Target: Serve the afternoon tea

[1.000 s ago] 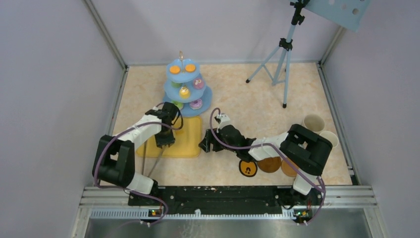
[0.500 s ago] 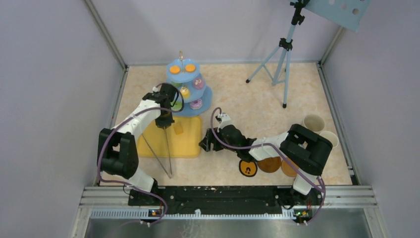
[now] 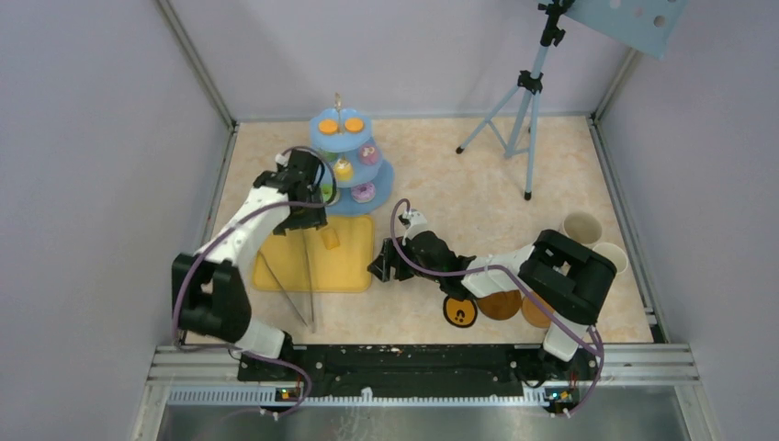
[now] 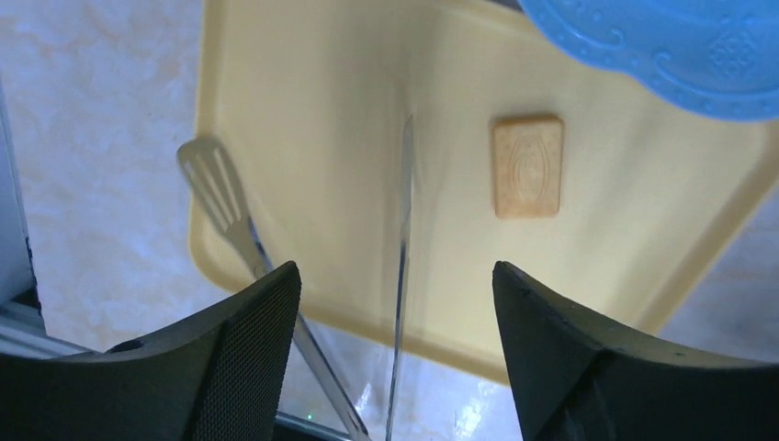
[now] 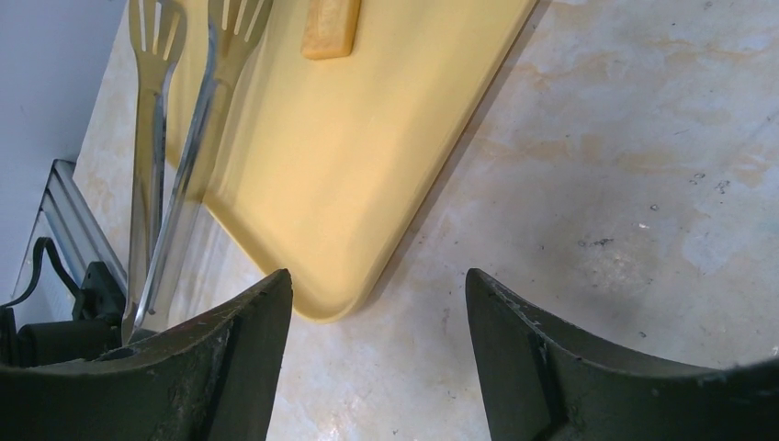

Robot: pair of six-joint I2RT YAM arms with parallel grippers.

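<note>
Left gripper [image 4: 395, 276] hangs over the yellow tray [image 4: 303, 110] with its jaws well apart and nothing between them. The metal tongs [image 4: 213, 175] lie below it, slotted ends on the tray and handles running off the near edge toward the arm bases. One tong arm is blurred in the left wrist view, so we cannot tell whether it is at rest.

- A single tan biscuit [image 4: 527, 166] lies flat on the tray, just beside the lowest tier of the light-blue three-tier stand [image 4: 661, 41]. We judge it to be the last piece to go up.
- The stand's tiers already carry pastries: orange [image 3: 326, 128] on top, yellow [image 3: 342, 169] and purple [image 3: 369, 153] below.
- Right gripper [image 5: 377, 280] is low at the tray's near right corner, jaws apart and empty. It is beside the rim, not touching it that we can see. We take it as parked clear of the left arm's work, or placed ready to steady the tray.
- The mugs [image 3: 581, 227] stand at the far right. The brown coasters [image 3: 501, 305] lie apart from them, near the right arm's base. No mug is on a coaster yet.
</note>
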